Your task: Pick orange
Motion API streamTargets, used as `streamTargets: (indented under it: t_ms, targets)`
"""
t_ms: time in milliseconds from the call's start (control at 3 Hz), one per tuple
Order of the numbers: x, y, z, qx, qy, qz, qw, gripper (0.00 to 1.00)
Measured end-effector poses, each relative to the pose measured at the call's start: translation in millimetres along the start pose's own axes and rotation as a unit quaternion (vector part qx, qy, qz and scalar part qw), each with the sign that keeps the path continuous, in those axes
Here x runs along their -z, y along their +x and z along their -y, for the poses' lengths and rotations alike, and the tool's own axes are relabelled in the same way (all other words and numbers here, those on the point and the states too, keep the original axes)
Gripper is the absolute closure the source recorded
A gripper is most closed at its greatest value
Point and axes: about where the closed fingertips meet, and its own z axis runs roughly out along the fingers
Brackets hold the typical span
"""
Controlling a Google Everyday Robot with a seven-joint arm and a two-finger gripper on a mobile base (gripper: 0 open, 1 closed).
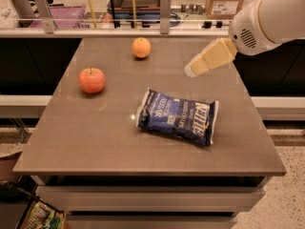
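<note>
The orange point(141, 47) is small, round and evenly orange, and sits near the far edge of the brown table point(100, 128), a little left of centre. My gripper point(192, 70) comes in from the upper right on a white arm point(271, 13), with cream-coloured fingers pointing down and left. It hovers above the table to the right of the orange, clearly apart from it, and holds nothing.
A red apple point(92, 80) with a stem sits at the left of the table. A dark blue chip bag point(178, 116) lies at the centre right. A counter with a glass rail, boxes and clutter runs behind the table's far edge.
</note>
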Motion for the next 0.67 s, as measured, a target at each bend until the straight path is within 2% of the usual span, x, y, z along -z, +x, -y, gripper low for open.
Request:
streamTargets:
  t_ms: [333,667]
  targets:
    - [-24.3,-12.6,-5.3,-0.022,-0.005,0.012,0.9997,0.00]
    - [-30.7,-15.8,1.7,-0.020,-0.006,0.018,0.9996,0.00]
